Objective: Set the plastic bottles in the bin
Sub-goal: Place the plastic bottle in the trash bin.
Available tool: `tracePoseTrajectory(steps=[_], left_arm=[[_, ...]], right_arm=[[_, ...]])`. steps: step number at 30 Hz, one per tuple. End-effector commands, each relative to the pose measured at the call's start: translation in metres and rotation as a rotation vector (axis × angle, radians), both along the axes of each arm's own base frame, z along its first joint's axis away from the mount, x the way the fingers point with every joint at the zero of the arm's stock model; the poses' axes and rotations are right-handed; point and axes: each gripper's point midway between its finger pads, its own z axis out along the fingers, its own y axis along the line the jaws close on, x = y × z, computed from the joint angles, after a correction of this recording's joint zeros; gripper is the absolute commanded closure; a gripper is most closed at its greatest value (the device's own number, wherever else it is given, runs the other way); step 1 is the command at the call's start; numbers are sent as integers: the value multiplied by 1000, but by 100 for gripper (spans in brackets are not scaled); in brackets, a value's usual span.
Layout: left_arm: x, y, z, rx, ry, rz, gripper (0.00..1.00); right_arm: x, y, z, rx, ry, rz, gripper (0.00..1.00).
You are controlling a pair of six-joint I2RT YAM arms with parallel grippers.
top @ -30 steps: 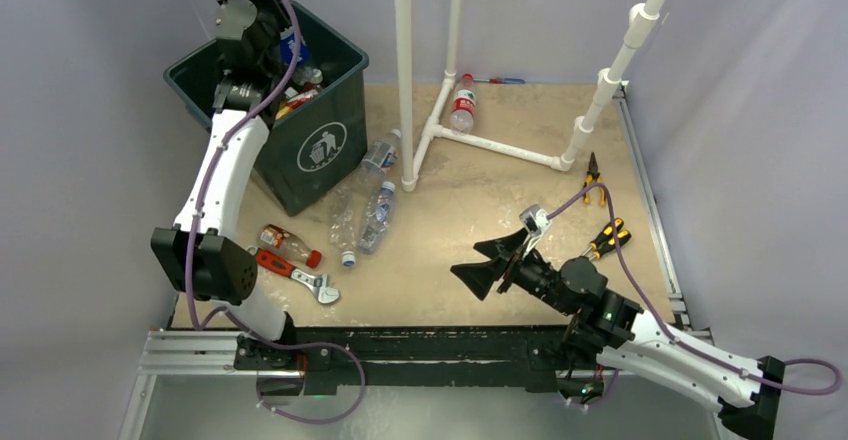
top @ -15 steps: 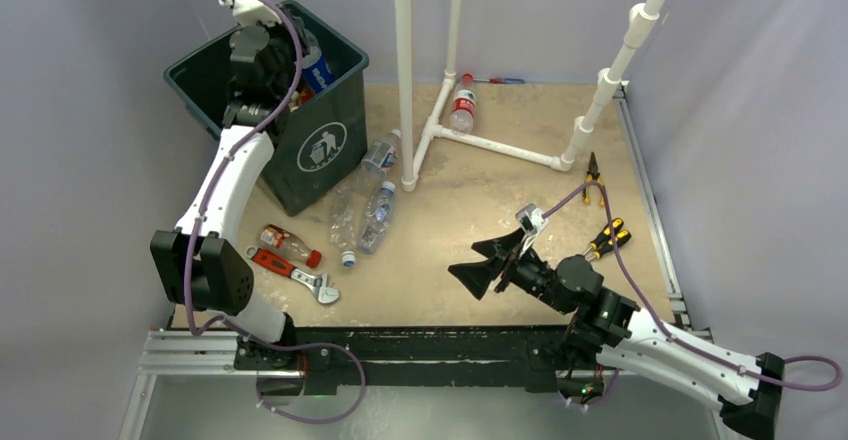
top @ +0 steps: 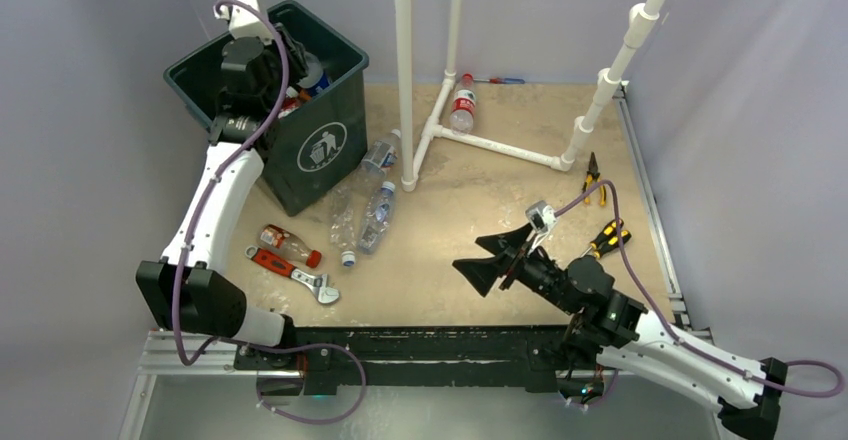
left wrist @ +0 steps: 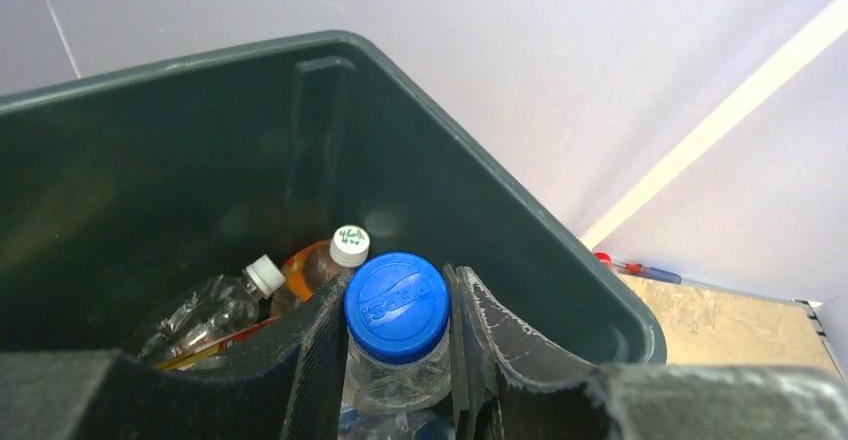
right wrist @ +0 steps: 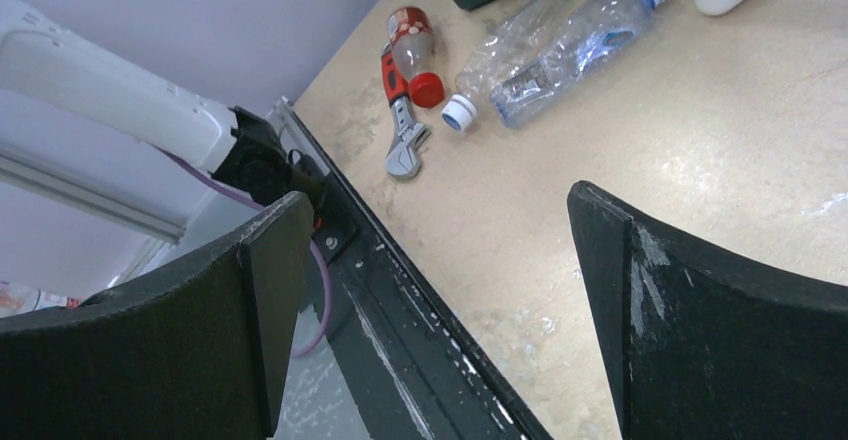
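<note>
Tan tabletop (top: 480, 210), pale grey walls on all sides. Dark green bin (top: 322, 150) stands at the upper left of the overhead view, logo side facing the table centre.

Overhead view: the left arm (top: 215, 195) reaches up and over the bin rim. The left gripper (left wrist: 396, 285) hangs inside the bin opening.

Left wrist view: its two fingers (left wrist: 318, 355) are pressed against either side of a blue-capped bottle (left wrist: 396, 375), pinching it. The cap points up toward the camera and the clear body sits between the pads. Cannot tell whether the bottle's base touches what lies under it.

Lower left of the same view: an orange bottle (left wrist: 305, 272) with a white cap and a crushed clear bottle (left wrist: 210, 312) with a white cap, both lying inside the bin.

Lower centre-right of the overhead view: the right gripper (top: 482, 257) sits well above bare table, jaws spread wide, nothing between them.

On the table:
- Three clear bottles (top: 377, 216) lie in a loose group just beside the bin's near corner, centre-left.
- One red-capped bottle (top: 285, 244) lies at lower left, just beside a red-handled wrench (top: 297, 272).
- One bottle with red label (top: 462, 105) lies at top centre against a white pipe frame (top: 490, 145).
- At the right edge lie pliers (top: 593, 172) and yellow-handled tools (top: 608, 238), well apart from the bottles.
</note>
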Motion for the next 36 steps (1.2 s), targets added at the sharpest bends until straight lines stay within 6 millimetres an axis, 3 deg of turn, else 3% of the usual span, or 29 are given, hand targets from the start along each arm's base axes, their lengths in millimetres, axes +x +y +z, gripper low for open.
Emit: tracePoseTrajectory(steps=[1, 5, 7, 10, 11, 13, 15, 17, 24, 28, 32, 36], left_arm=[[-11, -4, -60, -10, 182, -14, 100], [-13, -7, -108, -46, 260, -12, 100], [-13, -7, -124, -55, 288, -8, 100], [-12, -7, -138, -61, 316, -1, 100], [-12, -7, -140, -61, 316, -2, 97], [-12, -6, -138, -57, 312, 0, 83], [-15, -5, -129, -55, 295, 1, 60], [-21, -3, -110, -60, 252, 10, 43], [-54, 5, -26, -68, 120, 19, 6], [-97, 16, 14, -108, 16, 54, 1], [-136, 29, 33, -112, -58, 93, 1], [-163, 44, 48, -79, -107, 154, 1]], right_arm=[[13, -7, 40, 47, -33, -82, 1], [35, -12, 39, 2, 82, -224, 1], [51, -21, 25, -42, 150, -341, 1], [65, -29, 21, -34, 182, -452, 1], [68, -29, 21, -23, 187, -469, 1], [75, -29, 20, -7, 196, -508, 1], [81, -28, 20, -9, 209, -543, 1], [87, -27, 21, -25, 213, -575, 1], [106, -25, 56, -90, 107, -631, 1], [136, -33, 60, -139, 110, -668, 1], [173, -39, 48, -165, 164, -686, 1], [193, -37, 45, -198, 153, -732, 1]])
